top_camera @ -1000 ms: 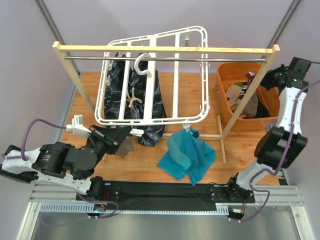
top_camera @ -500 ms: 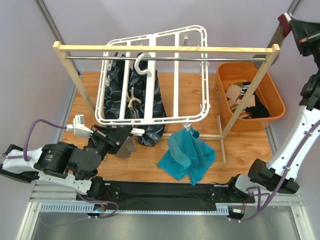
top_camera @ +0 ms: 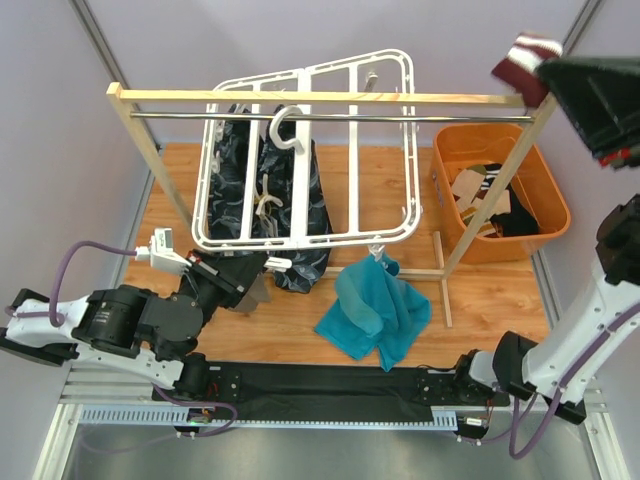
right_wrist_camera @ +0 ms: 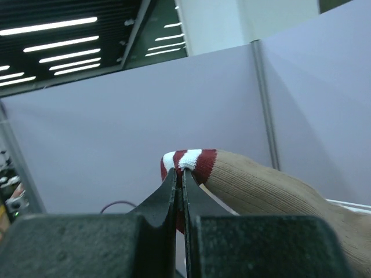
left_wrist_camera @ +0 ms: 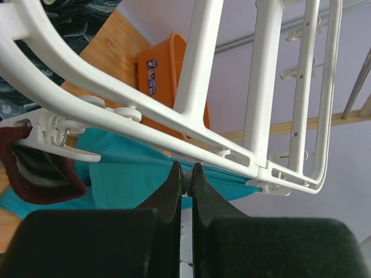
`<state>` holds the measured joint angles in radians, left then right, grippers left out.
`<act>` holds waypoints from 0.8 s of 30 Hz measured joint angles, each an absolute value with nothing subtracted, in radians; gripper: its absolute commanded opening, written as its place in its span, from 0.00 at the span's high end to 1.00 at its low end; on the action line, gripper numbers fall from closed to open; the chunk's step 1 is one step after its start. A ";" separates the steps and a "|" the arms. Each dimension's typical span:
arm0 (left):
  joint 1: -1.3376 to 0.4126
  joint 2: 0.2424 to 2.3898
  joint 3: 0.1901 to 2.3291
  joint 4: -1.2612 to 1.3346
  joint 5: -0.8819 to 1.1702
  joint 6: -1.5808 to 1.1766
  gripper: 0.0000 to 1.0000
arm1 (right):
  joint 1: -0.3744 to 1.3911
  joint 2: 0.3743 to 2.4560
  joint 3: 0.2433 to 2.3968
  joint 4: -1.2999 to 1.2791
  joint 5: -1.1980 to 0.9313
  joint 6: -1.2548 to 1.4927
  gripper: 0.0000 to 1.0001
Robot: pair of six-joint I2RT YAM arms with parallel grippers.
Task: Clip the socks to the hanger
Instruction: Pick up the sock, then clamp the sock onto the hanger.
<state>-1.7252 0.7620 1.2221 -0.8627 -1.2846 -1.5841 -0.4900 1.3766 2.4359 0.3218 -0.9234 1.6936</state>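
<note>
Lilac partitions enclose a wooden counter (top_camera: pixel 480 300). Two things already hang from near clips of the white plastic hanger (top_camera: pixel 310 240): a soft teal cloth (top_camera: pixel 375 310) and a maroon-cuffed sock (left_wrist_camera: pixel 40 174). More wait in the orange bin (top_camera: pixel 510 248). The right claw (right_wrist_camera: pixel 179 176), pinched tight on a ribbed beige striped sock (right_wrist_camera: pixel 255 185), holds it high at far right. The left claw (left_wrist_camera: pixel 184 174) is closed under the hanger.

Far to the right of the hanger (top_camera: pixel 352 170), the right gripper (top_camera: pixel 548 78) looms as a dark blur that runs off the edge of sight. It hides all of the striped sock (top_camera: pixel 522 60) but the cuff. Just under the hanger's near rail, the left gripper (left_wrist_camera: pixel 185 178) pinches something thin and white that I can't make out. Behind the hanger's bars, the dark patterned cloth (top_camera: pixel 305 268) is half covered.
</note>
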 measured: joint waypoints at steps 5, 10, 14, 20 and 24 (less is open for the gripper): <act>-1.725 0.783 1.209 -0.805 -1.288 -1.534 1.00 | -0.397 1.293 2.458 0.405 -0.951 1.747 1.00; -1.725 0.805 1.209 -0.776 -1.293 -1.507 1.00 | -0.304 1.153 2.337 0.463 -0.983 1.789 1.00; -1.725 0.804 1.207 -0.742 -1.292 -1.481 1.00 | -0.204 1.031 2.184 0.444 -1.012 1.807 1.00; -1.725 0.818 1.190 -0.678 -1.285 -1.448 1.00 | 0.067 0.910 2.001 0.068 -1.059 1.577 1.00; -1.725 0.827 1.170 -0.647 -1.285 -1.453 1.00 | 0.237 0.894 1.846 -0.194 -1.048 1.383 1.00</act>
